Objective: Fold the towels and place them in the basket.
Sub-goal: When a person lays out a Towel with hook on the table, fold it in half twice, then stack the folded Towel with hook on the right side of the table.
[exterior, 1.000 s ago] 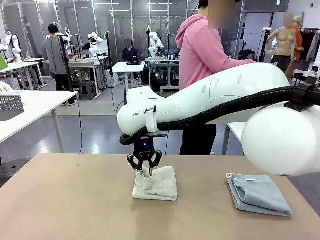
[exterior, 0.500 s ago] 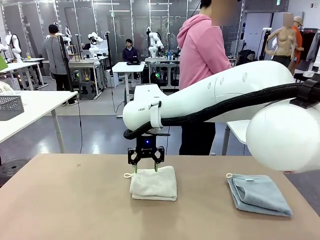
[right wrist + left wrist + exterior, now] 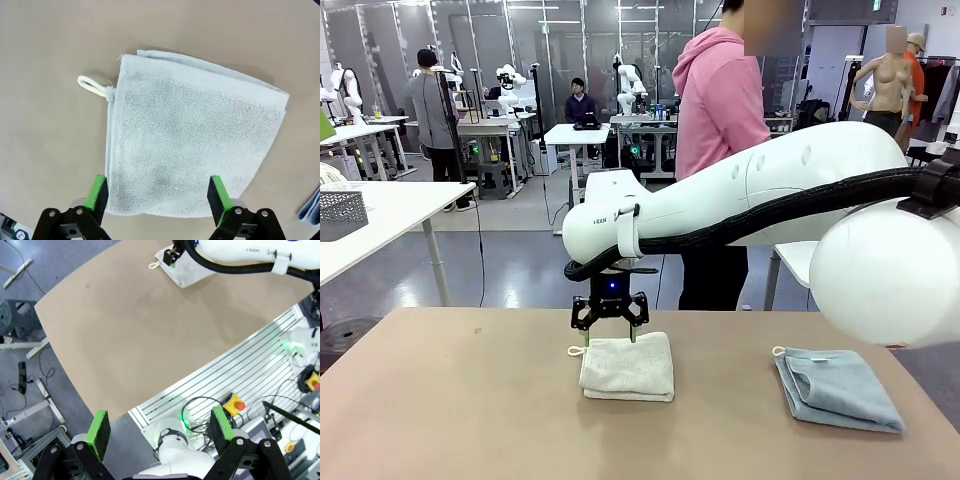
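A cream-white towel [image 3: 628, 367] lies folded in a square on the brown table, its hanging loop at the left corner. My right gripper [image 3: 610, 335] hovers open just above the towel's far edge, apart from it. From the right wrist, the same towel [image 3: 192, 145] lies flat under my open gripper [image 3: 159, 192] with nothing between the green pads. A light blue towel [image 3: 838, 389] lies folded at the table's right. My left gripper [image 3: 160, 432] stands open high above the table's near edge. The basket is on the side table at the left.
A person in a pink hoodie [image 3: 722, 100] stands at the far side of the table [image 3: 460, 400]. My right arm [image 3: 760, 200] reaches across the middle. The robot's base and a red stop button [image 3: 235, 404] lie beyond the table's near edge.
My right gripper has let go of the cream-white towel, opened and risen slightly. The towel has settled flat into a neat square with its loop out to the left.
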`<state>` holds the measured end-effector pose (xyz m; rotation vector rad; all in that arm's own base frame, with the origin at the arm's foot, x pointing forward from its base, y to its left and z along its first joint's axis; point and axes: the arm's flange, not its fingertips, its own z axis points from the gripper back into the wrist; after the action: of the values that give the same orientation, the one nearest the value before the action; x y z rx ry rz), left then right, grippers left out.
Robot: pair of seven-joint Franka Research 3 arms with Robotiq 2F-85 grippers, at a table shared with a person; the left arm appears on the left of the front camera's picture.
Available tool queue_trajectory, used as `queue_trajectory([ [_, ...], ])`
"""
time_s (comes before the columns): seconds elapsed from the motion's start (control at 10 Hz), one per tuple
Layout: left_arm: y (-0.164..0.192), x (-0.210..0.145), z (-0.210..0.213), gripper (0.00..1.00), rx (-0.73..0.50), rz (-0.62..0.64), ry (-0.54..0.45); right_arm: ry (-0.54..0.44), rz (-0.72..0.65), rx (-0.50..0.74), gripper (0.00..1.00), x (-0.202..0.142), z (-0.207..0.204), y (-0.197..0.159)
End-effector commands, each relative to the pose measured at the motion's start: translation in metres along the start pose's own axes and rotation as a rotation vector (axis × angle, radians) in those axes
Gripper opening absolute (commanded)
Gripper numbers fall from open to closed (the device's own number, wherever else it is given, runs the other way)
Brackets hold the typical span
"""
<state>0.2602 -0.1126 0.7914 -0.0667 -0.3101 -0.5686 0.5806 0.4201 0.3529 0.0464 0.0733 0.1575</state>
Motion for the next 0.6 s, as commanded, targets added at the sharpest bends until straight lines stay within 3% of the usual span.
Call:
queue_trajectory([
  [0.0, 0.0007, -0.0011, -0.0001, 1.00, 0.000, -0.019, 0.000, 0.002, -0.001, 0.001, 1.00, 0.0024, 0.0013, -0.0024],
  [0.5, 0.0007, -0.0011, -0.0001, 1.00, 0.000, -0.019, 0.000, 0.002, -0.001, 0.001, 1.00, 0.0024, 0.0013, -0.0024],
])
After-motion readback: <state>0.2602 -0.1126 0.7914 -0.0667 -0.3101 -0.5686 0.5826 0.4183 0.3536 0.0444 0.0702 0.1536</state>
